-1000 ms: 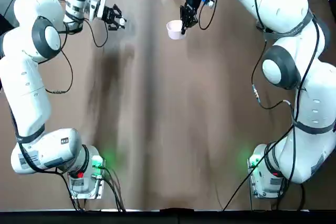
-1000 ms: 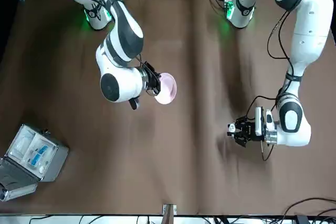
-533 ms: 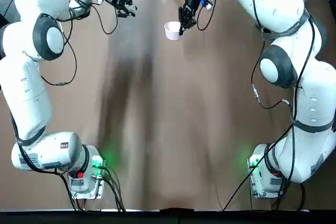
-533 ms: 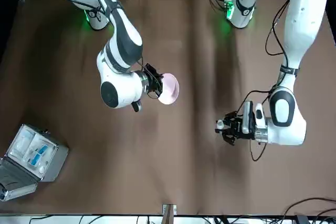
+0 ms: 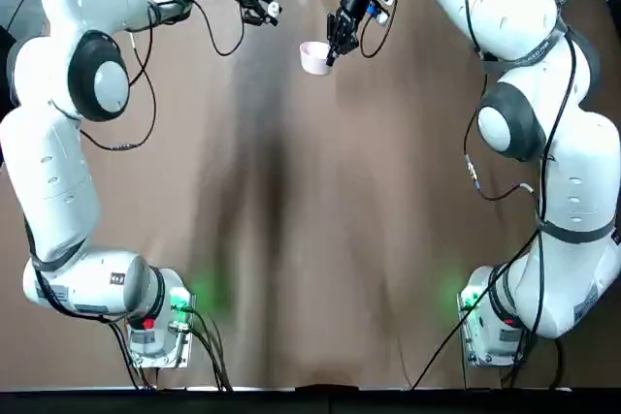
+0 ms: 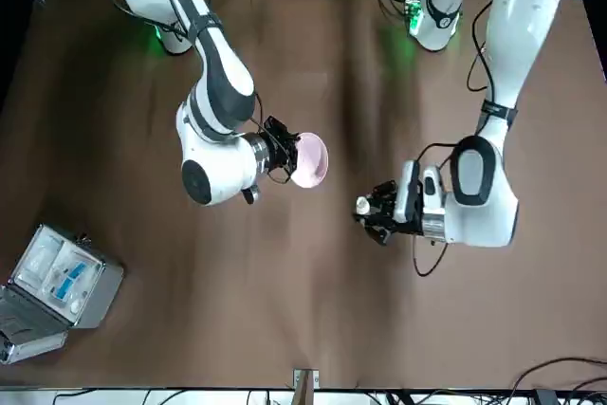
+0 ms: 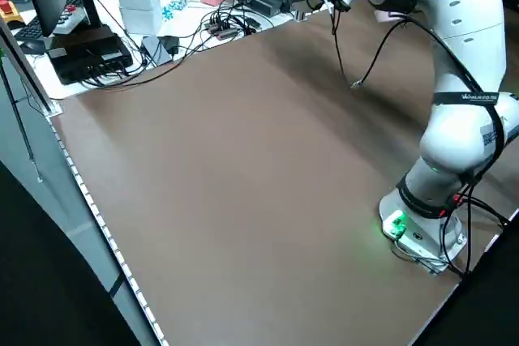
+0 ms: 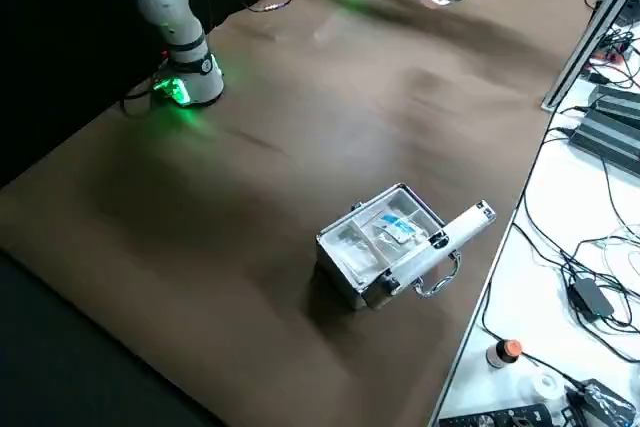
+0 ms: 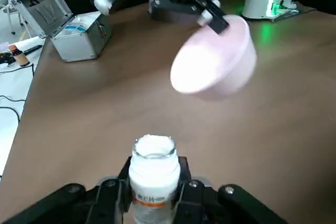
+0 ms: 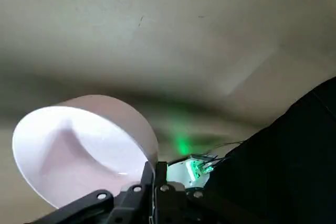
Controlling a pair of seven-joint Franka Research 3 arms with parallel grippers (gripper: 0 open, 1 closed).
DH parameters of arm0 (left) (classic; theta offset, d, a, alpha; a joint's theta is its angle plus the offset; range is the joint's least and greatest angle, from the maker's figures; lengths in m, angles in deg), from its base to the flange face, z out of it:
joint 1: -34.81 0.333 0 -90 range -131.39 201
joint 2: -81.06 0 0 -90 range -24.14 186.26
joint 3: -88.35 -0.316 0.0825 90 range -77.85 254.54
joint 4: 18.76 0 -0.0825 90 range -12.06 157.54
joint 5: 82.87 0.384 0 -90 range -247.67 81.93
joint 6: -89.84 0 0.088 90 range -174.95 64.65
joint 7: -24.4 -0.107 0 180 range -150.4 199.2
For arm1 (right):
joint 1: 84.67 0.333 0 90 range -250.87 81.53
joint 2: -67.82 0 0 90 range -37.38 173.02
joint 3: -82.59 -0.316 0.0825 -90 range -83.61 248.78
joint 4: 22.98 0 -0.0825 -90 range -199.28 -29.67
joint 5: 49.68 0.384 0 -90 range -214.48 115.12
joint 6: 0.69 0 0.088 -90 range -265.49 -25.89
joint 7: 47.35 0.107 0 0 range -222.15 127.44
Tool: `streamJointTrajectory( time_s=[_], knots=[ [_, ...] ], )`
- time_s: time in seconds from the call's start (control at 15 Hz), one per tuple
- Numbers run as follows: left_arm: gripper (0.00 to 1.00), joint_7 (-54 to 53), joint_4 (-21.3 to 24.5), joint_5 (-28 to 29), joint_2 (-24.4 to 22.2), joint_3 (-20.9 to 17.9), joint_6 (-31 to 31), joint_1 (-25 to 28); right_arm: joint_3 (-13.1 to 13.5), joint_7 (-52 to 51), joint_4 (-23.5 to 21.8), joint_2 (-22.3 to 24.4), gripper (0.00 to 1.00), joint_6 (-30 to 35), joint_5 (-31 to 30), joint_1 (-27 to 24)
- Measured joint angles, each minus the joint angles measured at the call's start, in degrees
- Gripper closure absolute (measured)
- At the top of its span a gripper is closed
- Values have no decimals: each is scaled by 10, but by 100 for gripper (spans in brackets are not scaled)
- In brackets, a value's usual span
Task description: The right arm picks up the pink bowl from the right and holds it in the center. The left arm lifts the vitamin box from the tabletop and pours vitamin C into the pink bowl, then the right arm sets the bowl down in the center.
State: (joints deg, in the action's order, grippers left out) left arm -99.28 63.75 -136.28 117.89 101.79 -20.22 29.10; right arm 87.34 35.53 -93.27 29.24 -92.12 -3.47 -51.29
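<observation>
The pink bowl (image 6: 311, 159) hangs tilted above the tabletop (image 6: 313, 310) near the middle, my right gripper (image 6: 282, 148) shut on its rim. The right wrist view shows the same pinch, with the right gripper (image 10: 155, 173) on the edge of the pink bowl (image 10: 84, 148). My left gripper (image 6: 376, 212) is shut on the vitamin box (image 6: 363, 205), a small white bottle, a short way from the bowl. In the left wrist view the vitamin box (image 9: 154, 174) stands open-topped between the fingers, facing the pink bowl (image 9: 215, 66). From overhead, the left gripper (image 5: 268, 9) and pink bowl (image 5: 312, 57) are close together.
A grey hinged case (image 6: 59, 277) lies open on the table at the robot's far right, also seen as the grey hinged case (image 8: 385, 242) from the side. Cables, boxes and a monitor stand (image 7: 89, 42) crowd the bench beyond the table edge.
My left gripper has carried the vitamin box sideways toward the centre, closing on the bowl. The right gripper and pink bowl have shifted only slightly.
</observation>
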Motion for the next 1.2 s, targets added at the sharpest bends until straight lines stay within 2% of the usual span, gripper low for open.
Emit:
streamJointTrajectory(
  time_s=[0.53, 0.8, 1.2],
  knots=[
    [65, 32, 0, 1, -28, 0, -80, -76, -1, 1, 0, -13, 97, -13, -13, 37],
    [65, 32, 0, 38, -31, -1, -123, -100, 0, 1, 1, -14, 97, -13, -26, 43],
    [65, 27, 2, 97, -31, 0, -137, -120, 0, 1, 16, -14, 97, -5, -49, 43]
  ],
)
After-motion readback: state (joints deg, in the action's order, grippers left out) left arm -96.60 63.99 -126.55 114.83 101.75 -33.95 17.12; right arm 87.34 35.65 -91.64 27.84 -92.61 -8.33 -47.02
